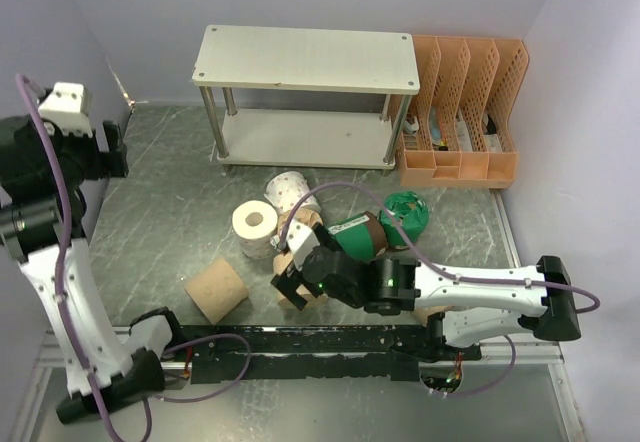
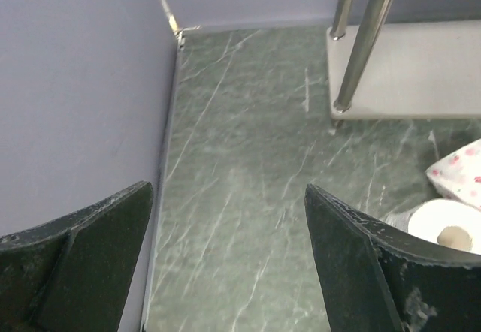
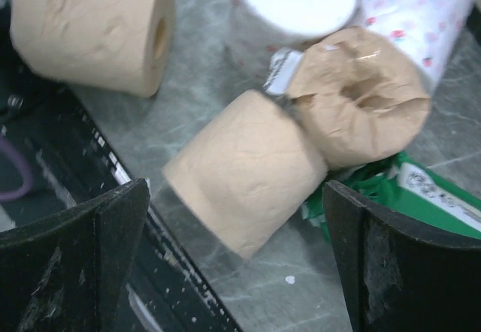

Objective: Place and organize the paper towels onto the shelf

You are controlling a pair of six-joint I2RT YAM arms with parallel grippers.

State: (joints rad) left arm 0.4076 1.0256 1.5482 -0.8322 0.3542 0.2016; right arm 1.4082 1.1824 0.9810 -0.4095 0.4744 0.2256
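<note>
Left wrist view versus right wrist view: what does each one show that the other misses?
Only the left wrist view shows the shelf, with its lower board and metal legs, and the side wall. Only the right wrist view shows a lone tan roll, a second tan roll against a crumpled brown roll, a green-wrapped roll and the black rail. Both show the white roll, the flower-printed roll, the marbled tabletop and an open, empty claw: left claw, right claw.

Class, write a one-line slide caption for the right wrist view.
Open right end effector above a tan paper towel roll lying beside a paper-wrapped roll.
</note>
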